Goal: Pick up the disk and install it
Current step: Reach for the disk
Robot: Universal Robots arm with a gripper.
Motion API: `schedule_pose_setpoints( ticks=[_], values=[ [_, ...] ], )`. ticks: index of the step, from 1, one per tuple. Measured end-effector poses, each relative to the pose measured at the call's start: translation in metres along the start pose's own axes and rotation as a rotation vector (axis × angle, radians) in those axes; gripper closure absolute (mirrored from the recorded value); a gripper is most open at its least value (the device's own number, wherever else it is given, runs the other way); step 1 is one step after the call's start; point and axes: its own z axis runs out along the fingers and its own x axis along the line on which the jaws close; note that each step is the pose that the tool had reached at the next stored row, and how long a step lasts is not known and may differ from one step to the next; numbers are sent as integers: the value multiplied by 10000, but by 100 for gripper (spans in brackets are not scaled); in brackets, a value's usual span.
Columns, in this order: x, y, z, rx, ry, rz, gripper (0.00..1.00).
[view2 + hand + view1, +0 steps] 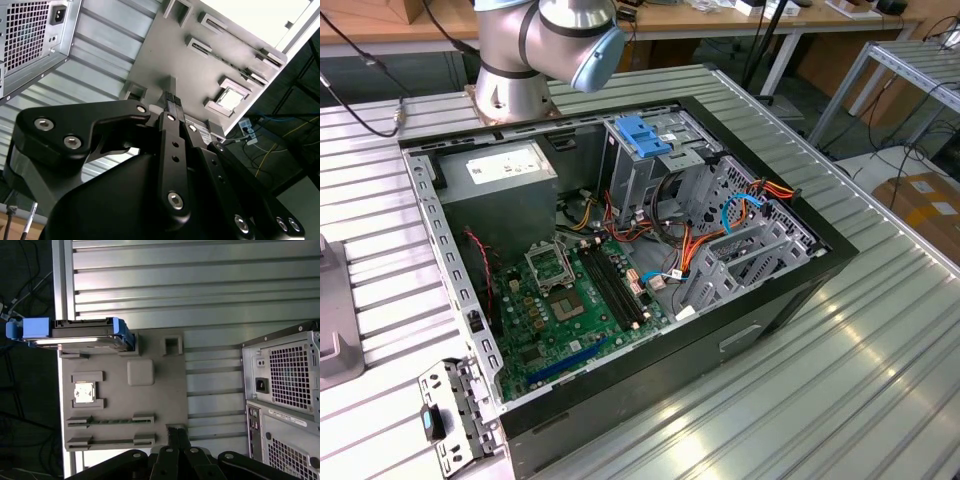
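Exterior view: arm base (510, 70) at eleven o'clock from open computer case (760, 310) on slatted table (860, 400). First wrist view: disk (75, 335) set upright at one end of grey tray (150, 400), well apart from gripper (177, 432). Fingers (171, 135) pressed together, holding nothing, above tray's opposite end.

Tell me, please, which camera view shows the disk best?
The first wrist view: the disk sits in full sight at the grey tray edge. The exterior view looks at the computer case, the second wrist view at the gripper and that tray.
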Motion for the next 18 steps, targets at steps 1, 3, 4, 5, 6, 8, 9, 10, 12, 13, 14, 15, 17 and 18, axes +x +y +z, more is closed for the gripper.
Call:
schedule_pose_setpoints(
  ticks=[1, 3, 4, 5, 6, 8, 9, 10, 12, 13, 14, 15, 17, 18],
  values=[
    [3, 0, 0, 0, 0, 0, 90],
    [10, -1, 1, 0, 0, 0, 90],
    [15, -1, 2, 0, 0, 0, 90],
    [17, -1, 2, 0, 0, 0, 90],
    [20, -2, 2, 0, 0, -1, 90],
    [33, -3, 4, 0, 0, 0, 90],
    [37, -3, 4, 0, 0, 0, 90],
    [41, -3, 4, 0, 0, 0, 90],
    [50, -4, 6, 0, 0, 0, 90],
    [54, -4, 6, 0, 0, 0, 90],
    [57, -5, 6, 0, 0, 0, 90],
    [59, -5, 6, 0, 0, 0, 90],
    [64, -5, 7, 0, 0, 0, 90],
    [66, -5, 7, 0, 0, 0, 90]
  ],
)
